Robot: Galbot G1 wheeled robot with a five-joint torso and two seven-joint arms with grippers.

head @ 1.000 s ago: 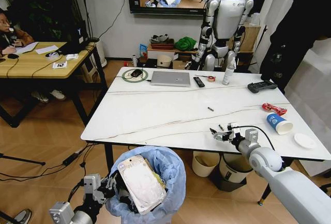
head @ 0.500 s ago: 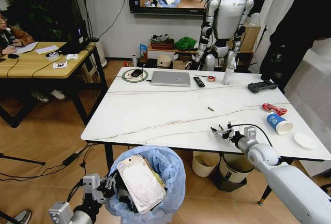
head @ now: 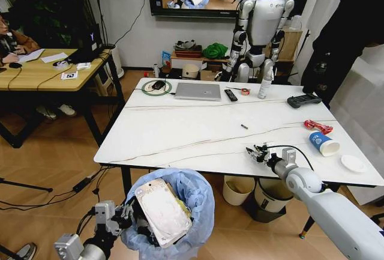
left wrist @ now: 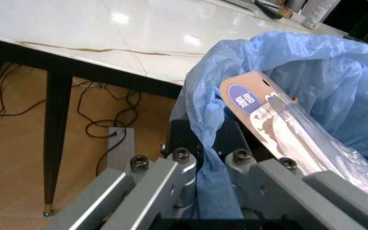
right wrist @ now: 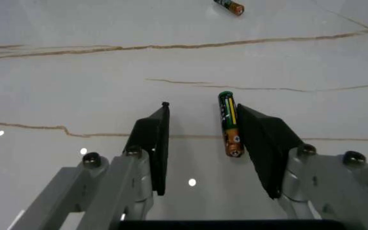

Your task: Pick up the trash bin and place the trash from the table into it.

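The right claw point(right wrist: 200, 143) sits low over the white marble-look table point(head: 180, 134) near its front edge, fingers spread apart around a small green-and-orange battery point(right wrist: 229, 123) that lies flat on the top, just beside one black finger point(right wrist: 264, 143). A second battery point(right wrist: 229, 5) lies farther off. The left claw point(left wrist: 203, 160) is clamped on the rim of the small round trash bin point(head: 180, 212), pinching its crinkled light-blue plastic liner, below the table's front edge. A clear flat package point(head: 163, 212) sticks out of the bin.
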